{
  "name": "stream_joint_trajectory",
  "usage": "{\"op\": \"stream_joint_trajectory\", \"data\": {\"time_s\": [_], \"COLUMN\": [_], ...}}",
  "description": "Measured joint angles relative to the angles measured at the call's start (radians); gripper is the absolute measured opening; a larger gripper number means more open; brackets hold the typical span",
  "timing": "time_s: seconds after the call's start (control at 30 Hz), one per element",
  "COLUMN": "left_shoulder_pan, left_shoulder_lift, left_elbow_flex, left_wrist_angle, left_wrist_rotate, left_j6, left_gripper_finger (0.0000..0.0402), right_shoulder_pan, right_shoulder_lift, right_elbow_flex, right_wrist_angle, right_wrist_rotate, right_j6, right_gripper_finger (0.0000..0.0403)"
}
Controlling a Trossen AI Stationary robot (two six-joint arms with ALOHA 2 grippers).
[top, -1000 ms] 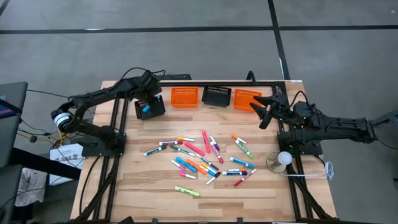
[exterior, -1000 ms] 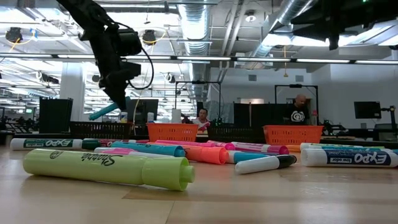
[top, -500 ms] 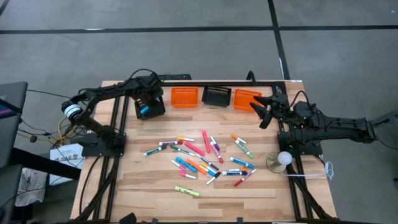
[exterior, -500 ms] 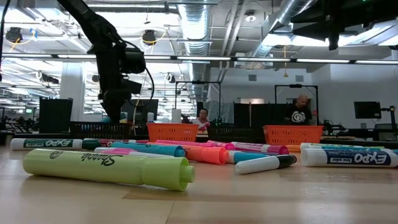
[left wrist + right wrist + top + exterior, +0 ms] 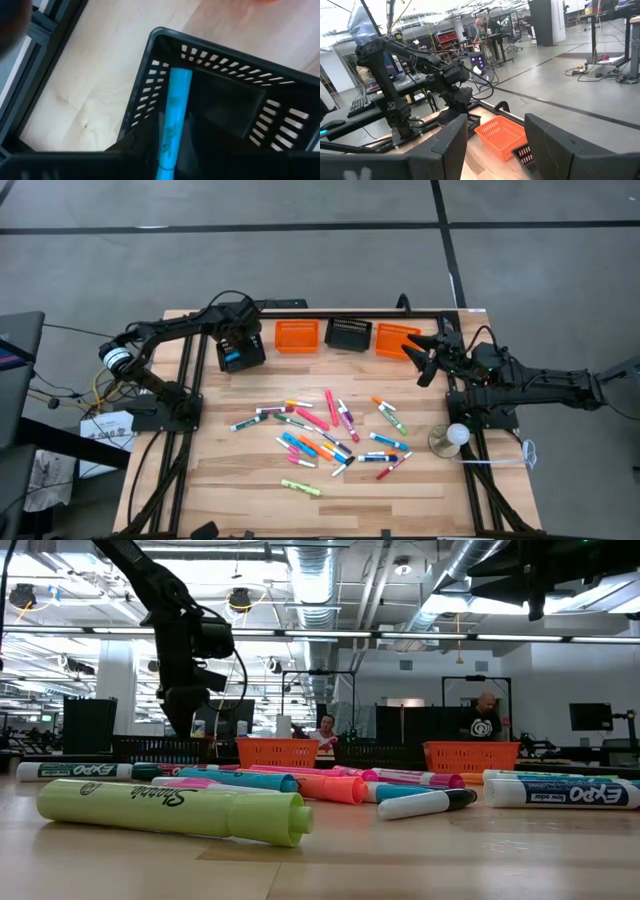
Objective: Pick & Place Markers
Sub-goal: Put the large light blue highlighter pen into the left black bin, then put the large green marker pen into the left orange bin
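Note:
Many capped markers (image 5: 330, 430) in pink, blue, green, orange and white lie scattered on the wooden table's middle; a yellow-green one (image 5: 170, 808) lies nearest in the low view. My left gripper (image 5: 236, 346) hangs over the black basket (image 5: 244, 354) at the far left, parted around a blue marker (image 5: 233, 357) that reaches into the basket. My right gripper (image 5: 424, 358) hovers open beside the right orange basket (image 5: 396, 340), touching nothing. My left gripper has let go of the blue marker, its two fingers apart, coming from above and pointing down. The marker runs on along the fingers, and its far end (image 5: 180, 76) is inside the black basket near a slatted wall (image 5: 145, 95). Whether that end touches the basket, I cannot tell.
Along the far edge stand a second orange basket (image 5: 296, 336) and a second black basket (image 5: 348, 334). A small round white object on a base (image 5: 455, 437) sits by the right arm's mount. Bare wood shows along the near edge. People stand in the room beyond.
My left gripper has gone down over the black basket at the far left and turned more upright. The blue marker, which stuck out slanting below the fingers, is now lowered into the basket. The right arm has kept still.

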Motion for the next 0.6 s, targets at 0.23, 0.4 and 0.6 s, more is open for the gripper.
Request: {"op": "stream_joint_trajectory", "data": {"time_s": [0.23, 0.4, 0.6], "left_shoulder_pan": [-0.001, -0.018, -0.085], "left_shoulder_lift": [-0.012, -0.123, -0.347], "left_elbow_flex": [0.000, 0.000, 0.000], "left_wrist_angle": [-0.003, -0.003, 0.002], "left_wrist_rotate": [0.011, 0.024, 0.193], "left_j6": [-0.004, -0.045, -0.172], "left_gripper_finger": [0.0154, 0.0178, 0.0183], "right_shoulder_pan": [0.000, 0.000, 0.000], "right_shoulder_lift": [0.000, 0.000, 0.000], "right_elbow_flex": [0.000, 0.000, 0.000], "right_wrist_angle": [0.000, 0.000, 0.000], "right_wrist_rotate": [0.000, 0.000, 0.000], "right_j6": [0.001, 0.000, 0.000], "right_gripper_finger": [0.0188, 0.0185, 0.0187]}}
